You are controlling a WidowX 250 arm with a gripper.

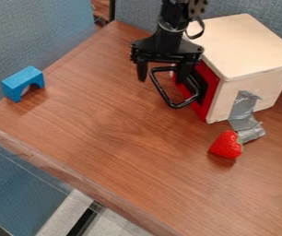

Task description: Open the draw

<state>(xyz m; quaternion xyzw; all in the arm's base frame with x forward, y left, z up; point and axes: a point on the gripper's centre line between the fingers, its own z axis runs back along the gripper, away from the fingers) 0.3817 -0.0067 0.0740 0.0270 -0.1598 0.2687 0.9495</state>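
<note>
Blue panels (32, 32) back a wood-grain table (119, 138), where a pale wooden box (248, 41) holds a red-fronted drawer (209, 92) that looks closed, its contents hidden. The gripper (162, 78) hangs at the drawer's black handle (176, 105), fingers spread wide, clamping nothing. Silver tape (242, 110) runs down the box towards a strawberry (226, 145); a blue arch block (23, 80) stands well apart.

Black arm (168, 39), looped black cable (202, 29), dotted upper plate (197, 7).
</note>
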